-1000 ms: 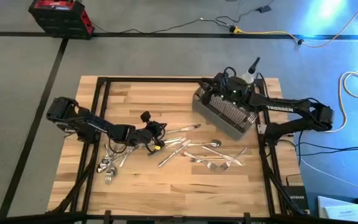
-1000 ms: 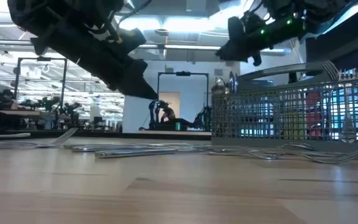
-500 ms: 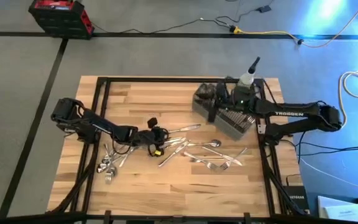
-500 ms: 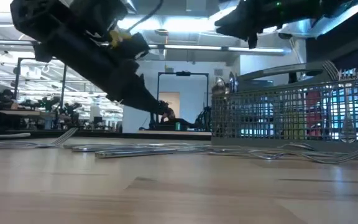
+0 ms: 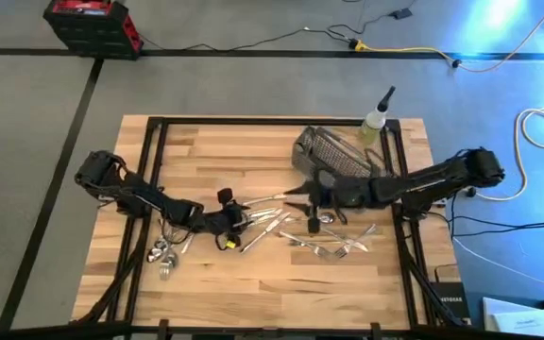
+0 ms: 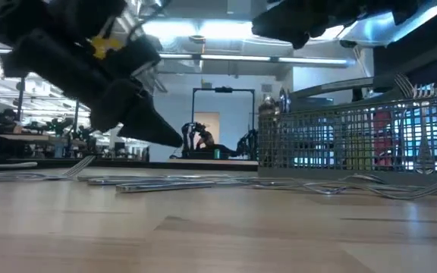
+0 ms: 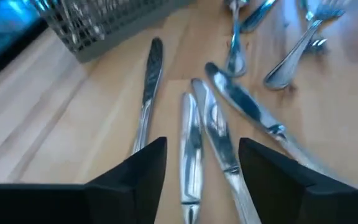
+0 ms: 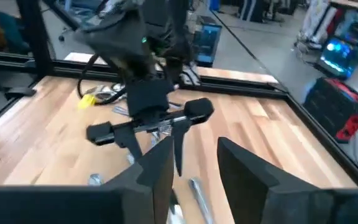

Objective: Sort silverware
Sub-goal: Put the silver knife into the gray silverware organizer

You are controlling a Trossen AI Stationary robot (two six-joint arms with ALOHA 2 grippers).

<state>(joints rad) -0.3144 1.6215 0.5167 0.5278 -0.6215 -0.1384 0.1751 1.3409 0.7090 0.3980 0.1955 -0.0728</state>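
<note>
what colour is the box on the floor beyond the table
Red and black box, clearest in the high view.

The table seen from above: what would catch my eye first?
Probably the two dark arms meeting over the middle of the table, the left hand and right hand both open above a scatter of shiny silverware. Behind them, toward the far right, sits a gray mesh basket.

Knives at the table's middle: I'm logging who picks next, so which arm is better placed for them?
Likely the left. Its open gripper hangs low with the knives between its fingers. The right gripper, also open, is near the spoons beside the mesh basket.
</note>
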